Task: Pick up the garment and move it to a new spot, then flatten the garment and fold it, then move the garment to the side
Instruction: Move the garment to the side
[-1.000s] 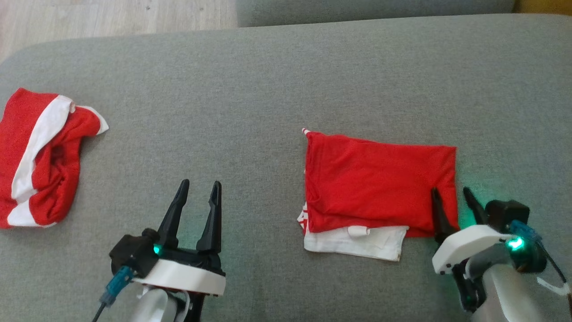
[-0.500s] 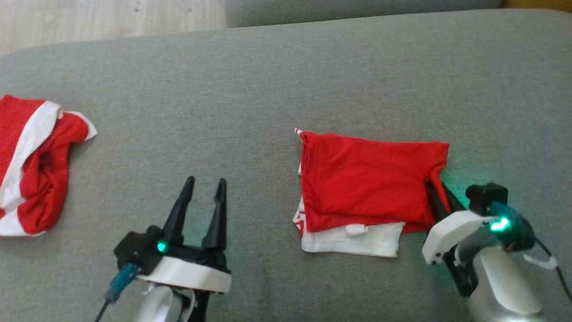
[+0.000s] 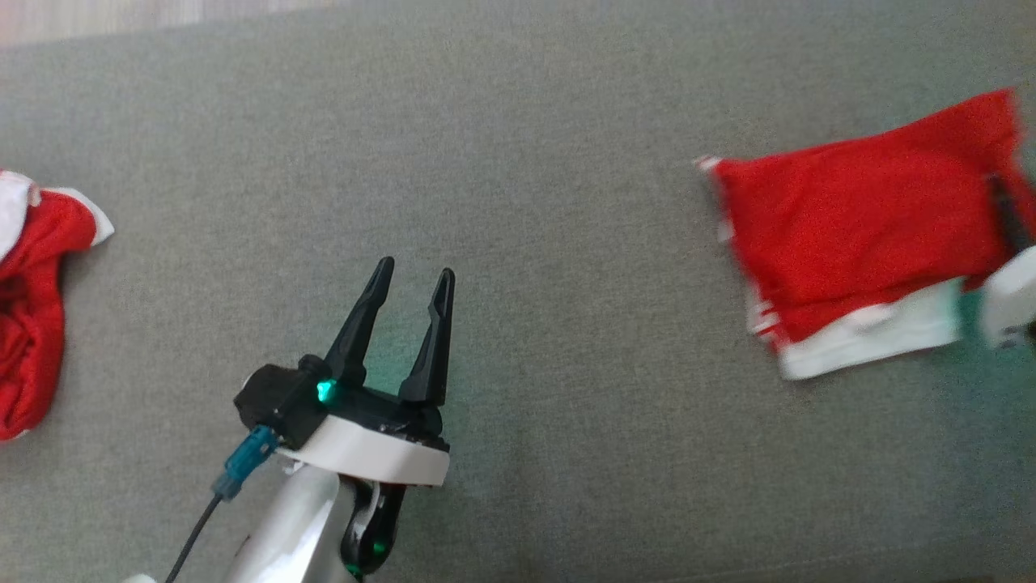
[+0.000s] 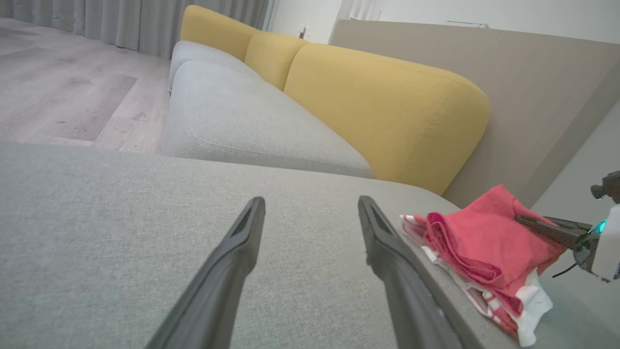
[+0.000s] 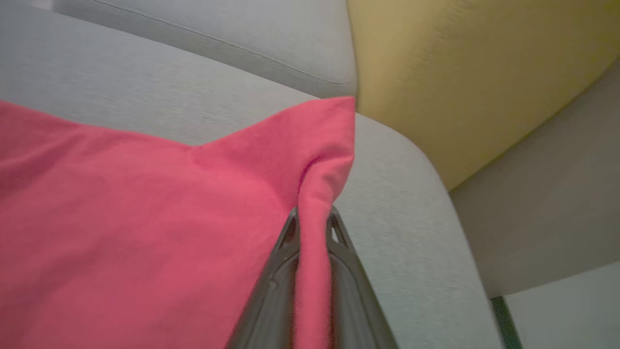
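The folded red garment (image 3: 858, 235) with a white layer under its near edge lies tilted on the grey sofa cushion (image 3: 518, 162) at the right. My right gripper (image 3: 1005, 206) at the right edge is shut on the garment's right edge. In the right wrist view, red cloth (image 5: 145, 218) is pinched and bunched between the right gripper's (image 5: 312, 218) dark fingers. My left gripper (image 3: 417, 271) hovers open over bare cushion, well left of the garment. The left wrist view shows my left gripper (image 4: 310, 201) spread, the garment (image 4: 479, 242) and the right gripper (image 4: 533, 223) beyond.
A crumpled red and white cloth pile (image 3: 32, 316) lies at the left edge. Yellow backrests (image 4: 378, 106) and a second grey seat (image 4: 242, 121) stand beyond the cushion's far edge. Wooden floor (image 4: 58, 97) lies to the far left.
The right gripper shut on the garment's right edge and pulled it rightward, so it now lies tilted. The head view itself has shifted. The left gripper stayed open.
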### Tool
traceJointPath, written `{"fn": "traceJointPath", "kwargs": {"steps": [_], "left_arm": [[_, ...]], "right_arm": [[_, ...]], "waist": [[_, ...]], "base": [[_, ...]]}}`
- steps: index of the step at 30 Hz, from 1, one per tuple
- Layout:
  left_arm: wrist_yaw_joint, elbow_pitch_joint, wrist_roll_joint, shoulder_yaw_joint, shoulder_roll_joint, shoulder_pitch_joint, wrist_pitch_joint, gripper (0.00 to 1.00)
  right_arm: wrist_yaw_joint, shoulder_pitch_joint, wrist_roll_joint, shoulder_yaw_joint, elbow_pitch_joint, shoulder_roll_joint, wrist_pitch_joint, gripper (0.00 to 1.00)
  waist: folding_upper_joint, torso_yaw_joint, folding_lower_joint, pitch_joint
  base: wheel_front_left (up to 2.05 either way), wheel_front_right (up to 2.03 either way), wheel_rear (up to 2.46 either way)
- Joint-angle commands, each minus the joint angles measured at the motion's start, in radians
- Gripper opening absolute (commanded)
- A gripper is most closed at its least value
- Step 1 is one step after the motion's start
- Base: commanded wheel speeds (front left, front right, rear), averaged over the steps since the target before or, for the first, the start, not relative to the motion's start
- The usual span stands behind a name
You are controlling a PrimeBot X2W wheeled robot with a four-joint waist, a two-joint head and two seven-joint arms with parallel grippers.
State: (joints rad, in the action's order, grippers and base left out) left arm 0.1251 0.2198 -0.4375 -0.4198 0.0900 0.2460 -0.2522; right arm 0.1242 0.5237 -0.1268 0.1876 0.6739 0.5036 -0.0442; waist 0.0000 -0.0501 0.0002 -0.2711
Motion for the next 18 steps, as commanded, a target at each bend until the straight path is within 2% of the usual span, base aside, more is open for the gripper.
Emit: {"fn": "traceJointPath", "kwargs": {"steps": [1,5,9,18], "left_arm": [[0.006,-0.031,0.002,0.03,0.011,0.034,-0.01,1.0],[0.006,-0.03,-0.003,0.038,0.013,0.042,-0.01,1.0],[0.006,-0.029,-0.004,0.041,0.018,0.048,-0.01,1.0],[0.006,-0.025,-0.004,0.043,0.024,0.053,-0.01,1.0]], "right_arm": [[0.007,0.024,-0.011,-0.003,-0.008,0.059,-0.013,0.0],[0.007,0.049,-0.032,-0.04,0.05,0.135,-0.014,0.0],[0.007,0.076,-0.037,-0.086,0.103,0.176,-0.018,0.0],[0.007,0.116,-0.017,-0.136,0.177,0.181,-0.05,0.0]], "waist": [[0.0,0.009,-0.0002,-0.03],[0.0,0.02,-0.0002,-0.063],[0.0,0.025,-0.0002,-0.08],[0.0,0.021,-0.0002,-0.083]], "base": [[0.0,0.0,0.0],[0.0,0.0,0.0],[0.0,0.0,0.0],[0.0,0.0,0.0]]}}
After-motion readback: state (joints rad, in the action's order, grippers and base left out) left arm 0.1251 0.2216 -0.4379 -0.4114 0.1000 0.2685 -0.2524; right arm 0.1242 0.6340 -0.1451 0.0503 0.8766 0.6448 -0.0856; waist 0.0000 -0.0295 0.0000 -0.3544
